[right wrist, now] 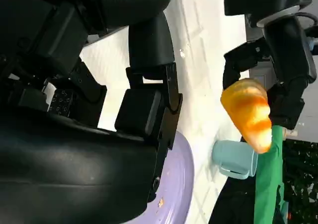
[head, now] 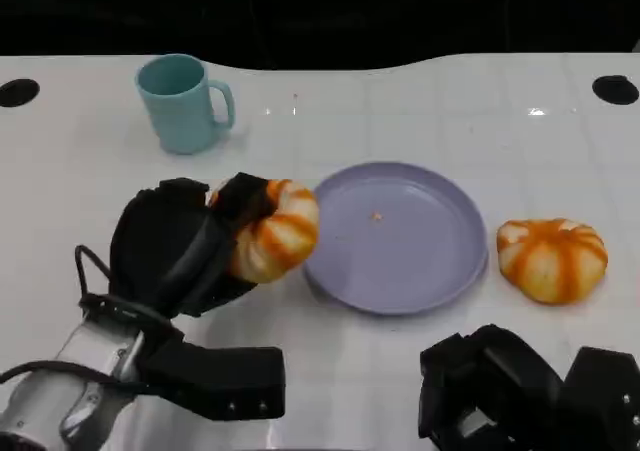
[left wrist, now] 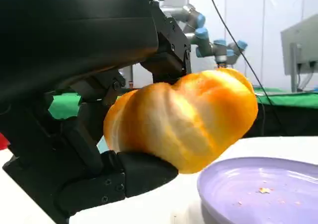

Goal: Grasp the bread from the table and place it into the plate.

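1. Nearest the camera: right hand, idle short of the plate, fingers curled on nothing
2. Left of the plate: bread gripped in left hand, just off the rim
3. Risk: early release, landing on the rim or table
4. Right of the plate: second bread, untouched

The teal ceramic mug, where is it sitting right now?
In the head view, the teal ceramic mug stands upright at the table's far left, beyond the left hand and up-left of the round lavender plate.
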